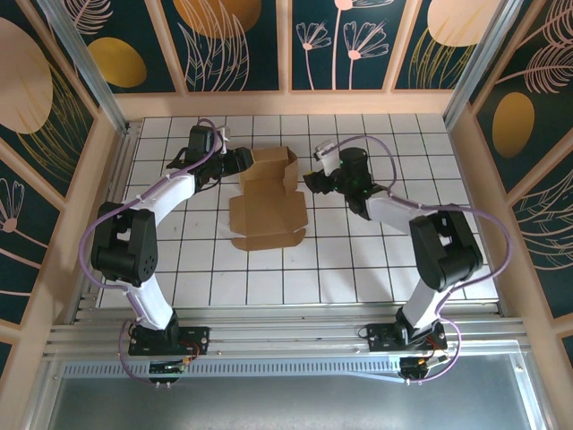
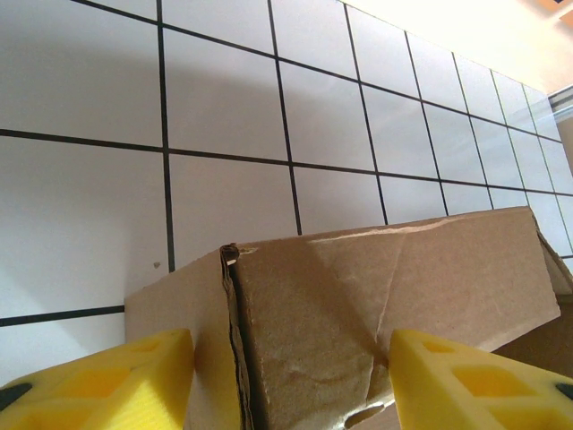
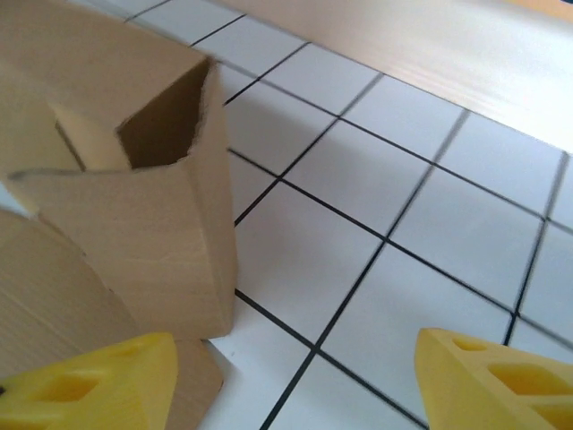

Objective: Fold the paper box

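Observation:
The paper box [image 1: 269, 213] is a brown cardboard piece lying mid-table, its far end folded up into walls and its near end flat. My left gripper [image 1: 240, 161] is part shut at the raised left wall. In the left wrist view the box's wall [image 2: 403, 269] with a folded corner seam runs across behind both yellow fingers [image 2: 107, 381]. My right gripper [image 1: 312, 182] is open just right of the box. In the right wrist view the upright corner [image 3: 152, 233] stands left of the gripper [image 3: 295, 349], with bare tile between the jaws.
The white tiled table [image 1: 376, 260] is fenced by a wooden rail [image 1: 286, 103] at the back and wooden sides. An aluminium frame [image 1: 269, 331] runs along the near edge by the arm bases. Open tiles lie in front of and right of the box.

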